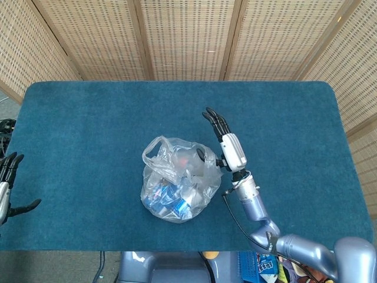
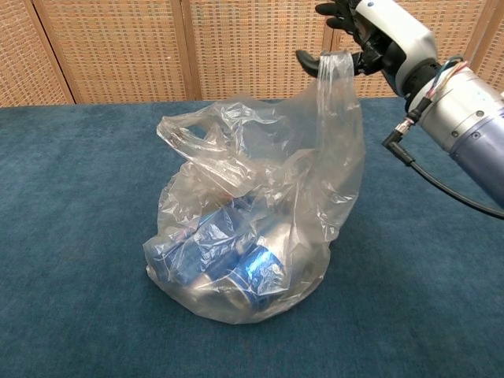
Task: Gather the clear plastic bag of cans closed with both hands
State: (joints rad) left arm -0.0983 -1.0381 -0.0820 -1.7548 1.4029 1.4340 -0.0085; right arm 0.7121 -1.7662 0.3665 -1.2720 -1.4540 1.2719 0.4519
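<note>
Right hand (image 1: 228, 148) sits beside the clear plastic bag (image 1: 177, 186) in the head view, thumb hooked into the bag's right handle loop, other fingers stretched toward the wicker screen (image 1: 188, 38). Left hand (image 1: 7, 187) waits at the blue table (image 1: 88, 130) edge, spread and holding nothing, well apart from the bag.

From the chest view, the right hand (image 2: 370, 35) lifts that handle (image 2: 335, 71) upright; blue cans (image 2: 228, 260) lie in the bag's bottom.

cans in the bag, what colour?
Blue and silver cans; clearest in the chest view.
</note>
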